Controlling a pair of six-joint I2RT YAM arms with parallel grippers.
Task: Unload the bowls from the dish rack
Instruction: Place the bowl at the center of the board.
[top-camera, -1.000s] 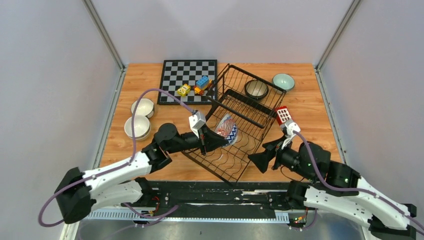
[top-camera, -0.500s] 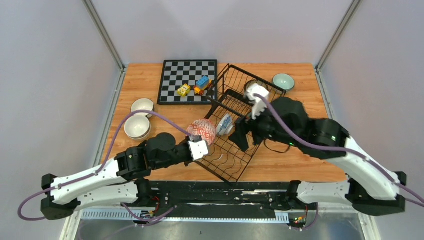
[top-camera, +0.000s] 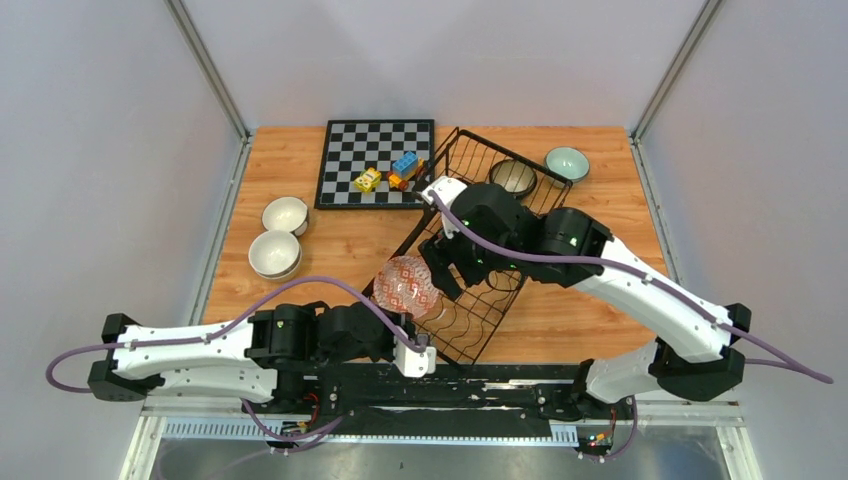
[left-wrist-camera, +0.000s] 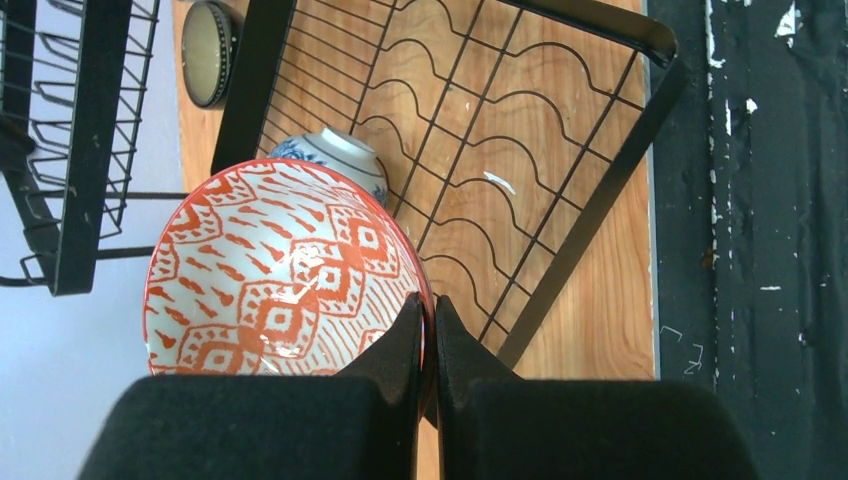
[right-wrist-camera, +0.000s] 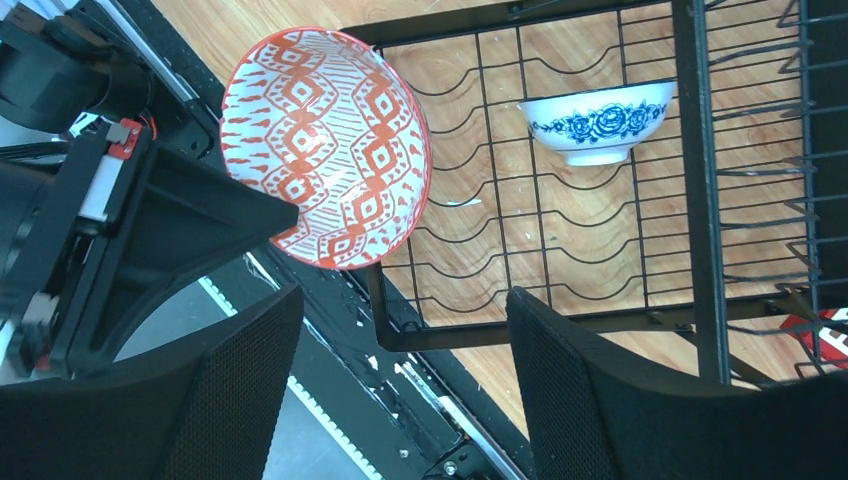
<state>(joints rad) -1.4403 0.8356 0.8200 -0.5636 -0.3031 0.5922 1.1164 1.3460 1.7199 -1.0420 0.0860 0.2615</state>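
Left wrist view: left gripper (left-wrist-camera: 428, 312) is clamping the rim of the red-and-white bowl (left-wrist-camera: 285, 280).
Since half a second ago, that bowl is sitting farther toward 6 o'clock in the top view, now hanging tilted at the dish rack's (left-wrist-camera: 590, 220) 8 o'clock corner. It is showing orange-red diamonds and dashes on white. The blue-and-white bowl (right-wrist-camera: 597, 122) is lying near the middle of the rack. The right gripper (right-wrist-camera: 400, 300), having swung toward 9 o'clock, is hovering over the rack, jaws wide apart and empty.
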